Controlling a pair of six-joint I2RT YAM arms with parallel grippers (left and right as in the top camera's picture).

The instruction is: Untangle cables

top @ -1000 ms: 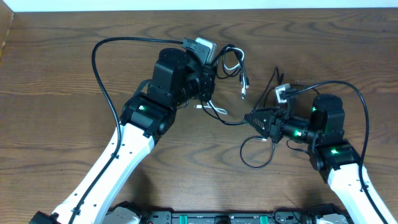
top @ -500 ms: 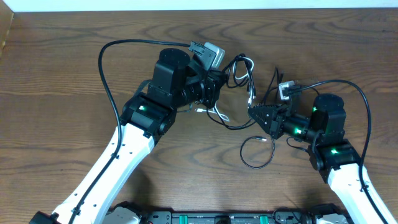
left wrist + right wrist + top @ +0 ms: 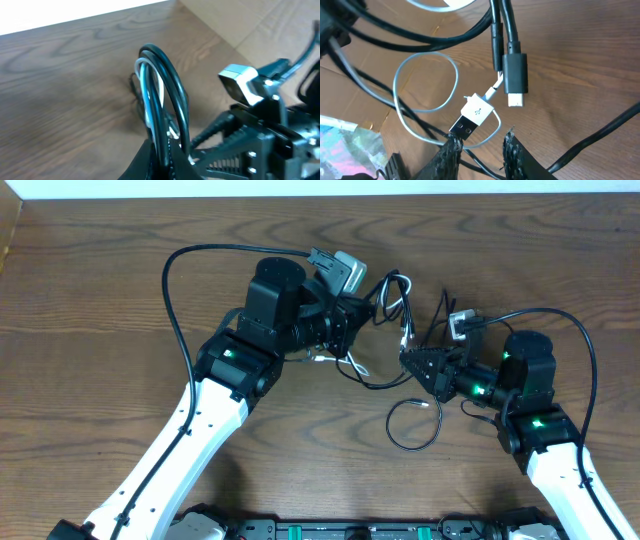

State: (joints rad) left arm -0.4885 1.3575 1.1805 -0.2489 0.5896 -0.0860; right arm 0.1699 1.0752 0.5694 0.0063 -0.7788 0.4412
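The cables (image 3: pixel 393 292) are a knot of thin black cords and one white, lifted at the table's middle back. My left gripper (image 3: pixel 368 310) is shut on an upright loop of black and white cables (image 3: pixel 159 85), seen close in the left wrist view with the left gripper (image 3: pixel 167 157) at the bottom edge. Just right of it, my right gripper (image 3: pixel 408 361) stands open. In the right wrist view, a white USB plug (image 3: pixel 476 111) rests against the left fingertip of the right gripper (image 3: pixel 482 147), and thin white and black strands cross the gap. A black plug (image 3: pixel 515 75) hangs above.
A loose black loop (image 3: pixel 415 426) lies on the wood below the right gripper. The left arm's thick black cable (image 3: pixel 172 295) arcs over the table's left. The right wrist camera (image 3: pixel 458 327) sits close to the tangle. The table's far edge (image 3: pixel 320 194) runs along the top.
My left gripper has carried the cable bundle a little to the right. My right gripper has moved up slightly toward the tangle and its jaws have narrowed.
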